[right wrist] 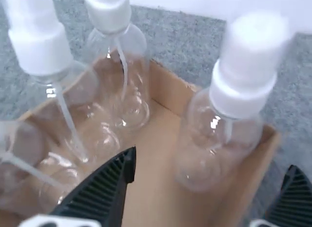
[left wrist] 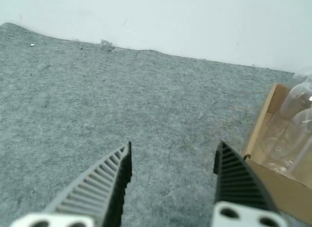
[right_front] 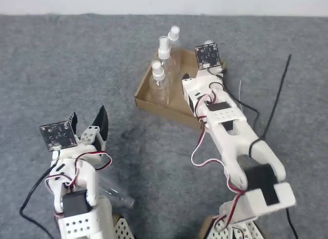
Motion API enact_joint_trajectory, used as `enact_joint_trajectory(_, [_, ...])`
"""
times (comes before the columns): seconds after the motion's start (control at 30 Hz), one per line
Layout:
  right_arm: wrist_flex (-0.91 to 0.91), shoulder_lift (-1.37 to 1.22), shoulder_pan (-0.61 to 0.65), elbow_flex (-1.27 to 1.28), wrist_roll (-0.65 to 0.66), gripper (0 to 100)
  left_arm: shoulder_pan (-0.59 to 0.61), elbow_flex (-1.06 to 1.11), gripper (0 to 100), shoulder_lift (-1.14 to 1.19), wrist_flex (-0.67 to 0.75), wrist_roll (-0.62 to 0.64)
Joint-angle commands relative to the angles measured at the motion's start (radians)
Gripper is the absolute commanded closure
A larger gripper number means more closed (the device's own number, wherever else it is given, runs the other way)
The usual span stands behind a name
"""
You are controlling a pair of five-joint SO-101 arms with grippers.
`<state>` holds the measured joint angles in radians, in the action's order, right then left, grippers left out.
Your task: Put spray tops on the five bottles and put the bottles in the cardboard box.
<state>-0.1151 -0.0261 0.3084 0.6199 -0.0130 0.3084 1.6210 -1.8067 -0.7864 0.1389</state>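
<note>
Nearest the overhead camera, at the lower left of the frame, the left gripper [right_front: 87, 123] points up the frame with its jaws spread wide and nothing between them. Its own camera looks past both ribbed fingers [left wrist: 109, 185] onto the grey felt [left wrist: 122, 90]. Just below it, tucked against that arm's base, a loose bottle [right_front: 117, 196] lies on its side, partly hidden by the arm. No white top shows on the end poking out to the right.

At upper centre sits the cardboard box [right_front: 174, 103], holding at least three upright bottles [right_front: 160, 90] that wear white spray tops [right_front: 164, 45]. The right gripper [right wrist: 210, 163] hangs over the box, jaws wide apart and gripping nothing, with one capped bottle [right wrist: 229, 139] standing just ahead of the gap.

These bottles look like clear, empty plastic, so they are probably very light, smooth enough to slip, and thin enough to dent under a hard squeeze. The one on the felt will likely roll if nudged, so a grip across the middle of its body, square to its length, seems safest. Capped ones look top-heavy, and holding them at the shoulder, just under the white collar, should keep them from tipping their neighbours.
</note>
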Motion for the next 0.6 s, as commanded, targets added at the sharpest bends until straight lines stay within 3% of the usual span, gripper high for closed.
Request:
enact_joint_trajectory(0.0, [-0.087,0.117,-0.019,-0.003,0.014,60.3,0.006,-0.008,74,0.002,0.034,-0.009])
enact_joint_trajectory(0.57, [-0.334,0.300,-0.012,-0.011,0.020,60.4,0.006,-0.007,74,0.002,0.034,-0.009])
